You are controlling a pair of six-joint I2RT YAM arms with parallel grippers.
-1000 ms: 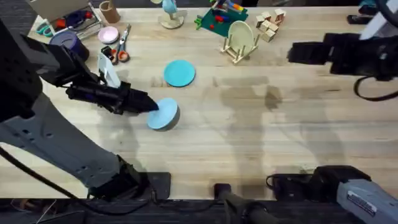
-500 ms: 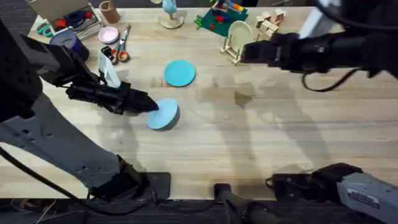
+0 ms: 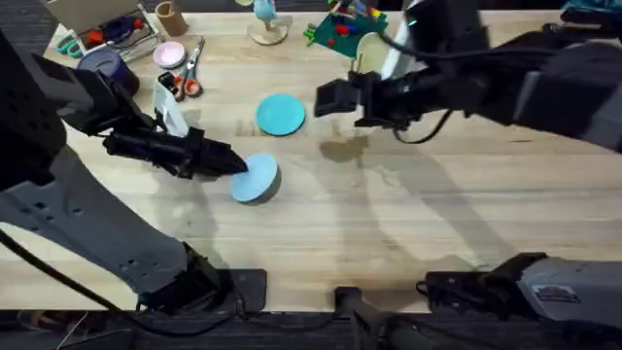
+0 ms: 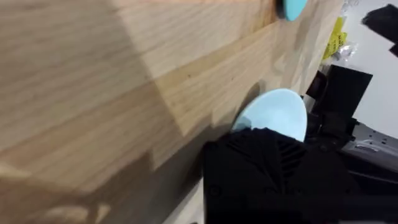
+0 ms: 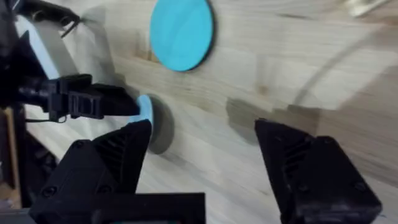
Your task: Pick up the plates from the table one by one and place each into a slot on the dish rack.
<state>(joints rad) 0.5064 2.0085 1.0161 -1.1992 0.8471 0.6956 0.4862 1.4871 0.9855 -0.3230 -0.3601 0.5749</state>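
On the table (image 3: 389,224), my left gripper (image 3: 231,163) is shut on the left rim of the pale blue plate (image 3: 257,181), which sits tilted with one edge raised over its shadow. In the left wrist view that plate (image 4: 278,112) pokes out beyond a black finger (image 4: 267,168). The turquoise plate (image 3: 280,114) lies flat a little farther back. My right gripper (image 3: 328,97) hovers open just to its right, holding nothing. The right wrist view shows the turquoise plate (image 5: 181,32) and the pale blue plate (image 5: 144,109) beyond the open gripper (image 5: 205,165). The dish rack (image 3: 369,58) stands behind my right arm, partly covered.
Scissors (image 3: 191,70), a pink lid (image 3: 170,53), a dark tape roll (image 3: 102,64) and a cardboard tube (image 3: 171,15) crowd the back left. A green toy board (image 3: 335,31) stands beside the rack. Bare wood stretches across the front and right.
My right arm has swung from the far right across the table to a spot beside the turquoise plate. The left gripper and the pale blue plate have stayed put.
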